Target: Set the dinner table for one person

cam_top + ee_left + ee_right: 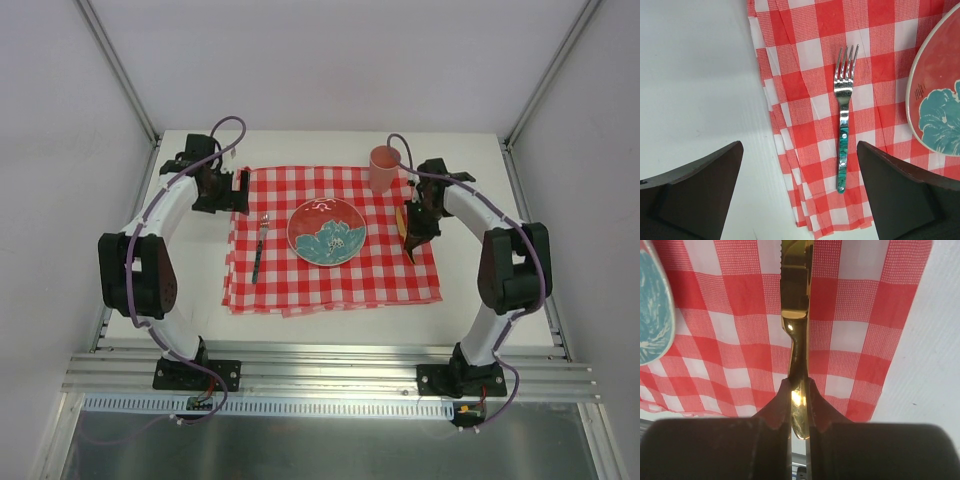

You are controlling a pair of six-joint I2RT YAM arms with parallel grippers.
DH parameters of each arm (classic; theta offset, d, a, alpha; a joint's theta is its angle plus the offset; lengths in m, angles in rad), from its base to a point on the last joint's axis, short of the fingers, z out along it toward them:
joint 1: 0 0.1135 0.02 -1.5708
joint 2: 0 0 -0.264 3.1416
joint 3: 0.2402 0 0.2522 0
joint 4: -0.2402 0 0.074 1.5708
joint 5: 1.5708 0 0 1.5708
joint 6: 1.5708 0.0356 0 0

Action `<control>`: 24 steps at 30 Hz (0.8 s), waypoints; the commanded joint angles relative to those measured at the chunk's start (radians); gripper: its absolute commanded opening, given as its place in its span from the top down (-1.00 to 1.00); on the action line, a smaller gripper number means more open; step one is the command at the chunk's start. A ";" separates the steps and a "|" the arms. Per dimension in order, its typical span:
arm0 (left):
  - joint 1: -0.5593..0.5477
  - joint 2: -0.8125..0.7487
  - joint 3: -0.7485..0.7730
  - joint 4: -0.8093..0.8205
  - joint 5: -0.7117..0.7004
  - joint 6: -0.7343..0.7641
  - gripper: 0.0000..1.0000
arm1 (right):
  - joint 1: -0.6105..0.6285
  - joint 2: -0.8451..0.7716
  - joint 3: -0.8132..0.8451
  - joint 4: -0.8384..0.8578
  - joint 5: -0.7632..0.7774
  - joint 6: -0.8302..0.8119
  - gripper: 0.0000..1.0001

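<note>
On the white dinner table [300,148] lies a red-and-white checked cloth [330,275]. A red plate with a teal flower [327,231] sits at its middle, and a pink cup [384,168] stands at its far right corner. Left of the plate lies a fork [844,125] with a green handle, also seen from above as the fork [260,247]. My left gripper [800,192] hovers open above the cloth's left edge with nothing in it. My right gripper [799,390] is shut on a golden knife [796,330], held over the cloth to the right of the plate; the knife [409,238] hangs below the gripper [415,222].
Grey aluminium rails [330,362] run along the near edge of the table, and white walls stand on the other three sides. The cloth's near left corner [820,220] is folded in layers. Bare tabletop [935,365] shows right of the cloth.
</note>
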 commanded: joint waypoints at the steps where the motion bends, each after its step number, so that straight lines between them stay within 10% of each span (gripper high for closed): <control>1: 0.018 -0.054 -0.017 0.008 0.013 -0.006 -0.98 | 0.012 0.044 0.039 0.024 -0.026 0.013 0.99; 3: 0.022 -0.054 -0.022 0.007 0.015 -0.007 -0.98 | 0.015 0.062 0.045 0.027 -0.026 0.010 0.96; 6: 0.027 -0.053 -0.022 0.008 0.016 -0.007 -0.98 | 0.016 0.084 0.072 0.013 -0.020 -0.004 0.03; 9: 0.032 -0.049 -0.014 0.008 0.016 -0.007 -0.98 | 0.015 0.073 0.120 -0.016 -0.003 -0.015 -0.34; 18: 0.045 -0.071 0.128 -0.050 0.016 0.108 -0.98 | -0.042 -0.137 0.212 -0.096 0.044 -0.116 -0.78; 24: 0.070 -0.089 0.412 -0.084 -0.072 0.154 -0.98 | -0.063 -0.338 0.249 0.143 0.242 -0.190 -0.93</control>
